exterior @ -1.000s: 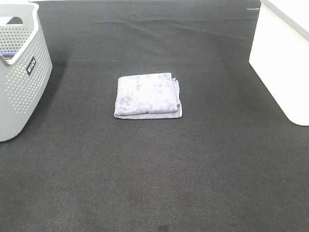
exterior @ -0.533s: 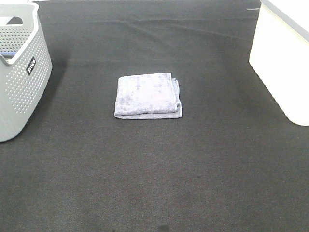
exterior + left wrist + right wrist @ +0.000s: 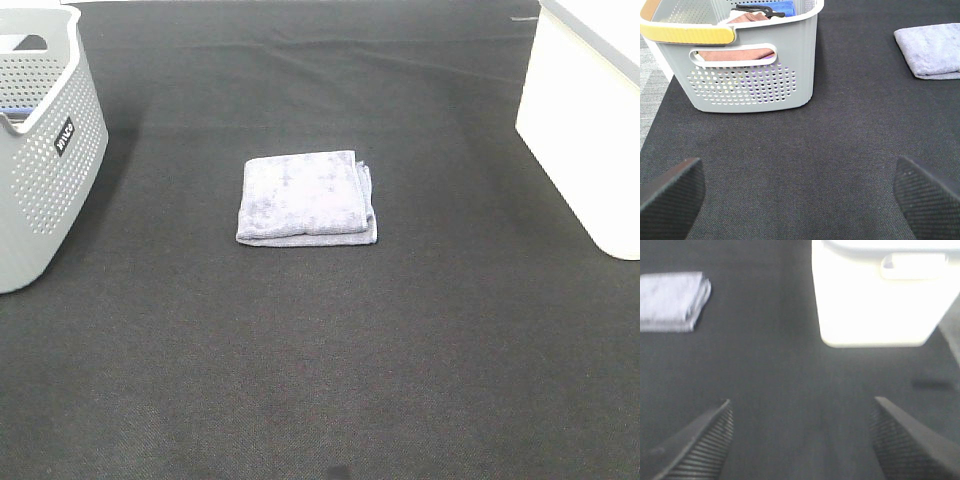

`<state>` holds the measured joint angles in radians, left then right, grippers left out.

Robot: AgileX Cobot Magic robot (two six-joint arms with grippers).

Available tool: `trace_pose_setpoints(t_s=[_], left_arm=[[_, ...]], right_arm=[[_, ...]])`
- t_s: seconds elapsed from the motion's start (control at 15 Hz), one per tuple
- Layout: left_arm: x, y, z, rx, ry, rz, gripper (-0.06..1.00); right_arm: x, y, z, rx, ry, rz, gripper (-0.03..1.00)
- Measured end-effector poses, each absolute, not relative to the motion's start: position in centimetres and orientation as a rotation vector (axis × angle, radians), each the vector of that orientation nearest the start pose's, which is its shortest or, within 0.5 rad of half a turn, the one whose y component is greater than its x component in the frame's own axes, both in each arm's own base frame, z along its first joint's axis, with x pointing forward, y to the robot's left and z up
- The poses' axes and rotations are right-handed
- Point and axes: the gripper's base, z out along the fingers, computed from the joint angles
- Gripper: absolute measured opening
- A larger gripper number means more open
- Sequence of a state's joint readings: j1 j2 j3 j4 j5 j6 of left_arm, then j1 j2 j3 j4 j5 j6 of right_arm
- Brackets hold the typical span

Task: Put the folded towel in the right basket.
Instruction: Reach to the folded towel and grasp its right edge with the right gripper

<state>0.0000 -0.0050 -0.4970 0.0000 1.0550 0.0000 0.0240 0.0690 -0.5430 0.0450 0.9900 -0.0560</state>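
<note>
Item: one grey perforated basket, upright at my far left on the black mat, with a small dark label on its side wall and a yellow grip along one rim. Contents: a reddish-brown cloth showing through the handle slot, something blue, and a thin black object, possibly a hanger.

The soft grey-purple folded towel lies flat in the middle of my black bench, a neat square with its stacked edges showing on the right. The big white plastic basket stands upright on my right, well apart from it.
</note>
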Motion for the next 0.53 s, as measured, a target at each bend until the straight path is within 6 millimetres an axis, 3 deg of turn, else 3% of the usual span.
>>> trace_pose_setpoints(t_s=[0.33, 0.53], left_arm=[[-0.5, 0.0, 27.7, 0.0, 2.037, 0.0, 0.97], [-0.5, 0.0, 27.7, 0.0, 2.037, 0.0, 0.97]], right_arm=[[7.8, 0.6, 34.7, -0.066, 2.067, 0.06, 0.72], [14.3, 1.1, 37.3, -0.047, 2.168, 0.121, 0.72]])
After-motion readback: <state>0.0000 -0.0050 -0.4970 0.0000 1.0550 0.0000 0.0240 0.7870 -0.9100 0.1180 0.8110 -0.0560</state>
